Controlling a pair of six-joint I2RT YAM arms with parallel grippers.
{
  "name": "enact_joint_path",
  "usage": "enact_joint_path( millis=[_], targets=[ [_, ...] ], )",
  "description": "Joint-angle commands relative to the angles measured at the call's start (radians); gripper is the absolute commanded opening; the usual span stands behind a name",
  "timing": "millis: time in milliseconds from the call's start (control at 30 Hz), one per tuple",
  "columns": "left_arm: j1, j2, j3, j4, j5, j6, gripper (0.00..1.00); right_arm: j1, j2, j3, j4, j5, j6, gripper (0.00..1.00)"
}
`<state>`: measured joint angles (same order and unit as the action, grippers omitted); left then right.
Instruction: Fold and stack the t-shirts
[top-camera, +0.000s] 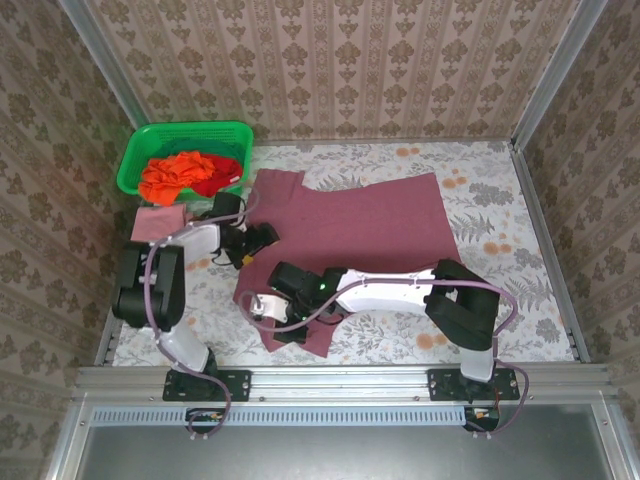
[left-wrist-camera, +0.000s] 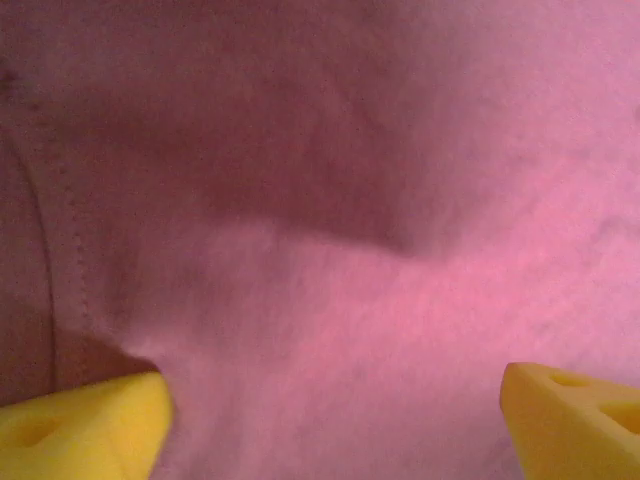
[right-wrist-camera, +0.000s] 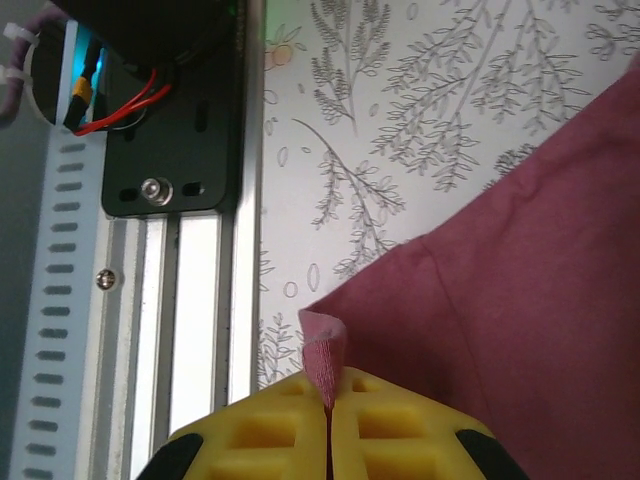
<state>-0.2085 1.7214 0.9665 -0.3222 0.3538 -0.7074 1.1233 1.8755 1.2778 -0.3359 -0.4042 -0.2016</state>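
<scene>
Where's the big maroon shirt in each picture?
Top external: maroon shirt spread mid-table, reaching the near edge.
Left wrist: close up, just beyond the open left gripper.
Right wrist: right side, its corner pinched in the right gripper.
Shared landmark: that pinched corner, the shirt's near-left end seen from above.

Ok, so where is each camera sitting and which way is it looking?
Top external: high up behind the robot, looking down at the table and maroon t-shirt; the left arm, right arm and their bases show.
Left wrist: on the left wrist, facing close onto maroon cloth; the left gripper shows yellow fingertips wide apart.
Right wrist: on the right wrist, facing the table's near edge and metal rail; the right gripper pinches the shirt's edge.
Shared: all three views show the maroon t-shirt.
</scene>
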Motion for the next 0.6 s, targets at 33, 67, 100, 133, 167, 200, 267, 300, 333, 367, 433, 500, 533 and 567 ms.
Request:
enact_joint_path(
  millis=[33, 67, 100, 133, 167, 200, 267, 300, 333, 367, 433, 500, 533, 567],
  targets=[
    [0.005, 0.152, 0.09, 0.058, 0.02, 0.021, 0.88, -0.032, 0.014, -0.005, 0.035, -0.019, 0.018, 0.08],
    [0.004, 0.189, 0.12, 0.059, 0.026, 0.021, 0.88, -0.036, 0.016, -0.004, 0.036, -0.019, 0.016, 0.08],
    [0.005, 0.225, 0.152, 0.053, 0.031, 0.022, 0.88, -0.042, 0.023, -0.002, 0.039, -0.019, 0.015, 0.08],
    [0.004, 0.254, 0.181, 0.047, 0.035, 0.024, 0.88, -0.047, 0.028, 0.001, 0.039, -0.019, 0.014, 0.09],
    [0.005, 0.28, 0.216, 0.04, 0.034, 0.027, 0.88, -0.055, 0.033, 0.003, 0.046, -0.018, 0.015, 0.1],
    [0.006, 0.308, 0.244, 0.034, 0.031, 0.029, 0.88, -0.064, 0.039, 0.004, 0.055, -0.018, 0.016, 0.1],
    [0.012, 0.362, 0.317, 0.004, 0.031, 0.034, 0.88, -0.082, 0.051, 0.011, 0.068, -0.018, 0.017, 0.11],
    [0.013, 0.38, 0.347, -0.006, 0.033, 0.036, 0.88, -0.094, 0.058, 0.017, 0.078, -0.015, 0.019, 0.11],
    [0.015, 0.393, 0.37, -0.017, 0.034, 0.039, 0.88, -0.105, 0.064, 0.023, 0.086, -0.013, 0.021, 0.12],
    [0.015, 0.401, 0.392, -0.026, 0.037, 0.041, 0.88, -0.116, 0.072, 0.035, 0.084, -0.01, 0.02, 0.16],
    [0.013, 0.395, 0.413, -0.04, 0.037, 0.048, 0.88, -0.128, 0.07, 0.048, 0.078, -0.007, 0.021, 0.29],
    [0.008, 0.368, 0.415, -0.057, 0.03, 0.057, 0.89, -0.133, 0.046, 0.045, 0.083, -0.008, 0.023, 0.49],
    [0.006, 0.35, 0.41, -0.062, 0.026, 0.062, 0.9, -0.136, 0.025, 0.034, 0.09, -0.013, 0.034, 0.61],
    [0.003, 0.325, 0.403, -0.066, 0.024, 0.065, 0.91, -0.143, -0.006, 0.014, 0.109, -0.025, 0.05, 0.75]
  ],
)
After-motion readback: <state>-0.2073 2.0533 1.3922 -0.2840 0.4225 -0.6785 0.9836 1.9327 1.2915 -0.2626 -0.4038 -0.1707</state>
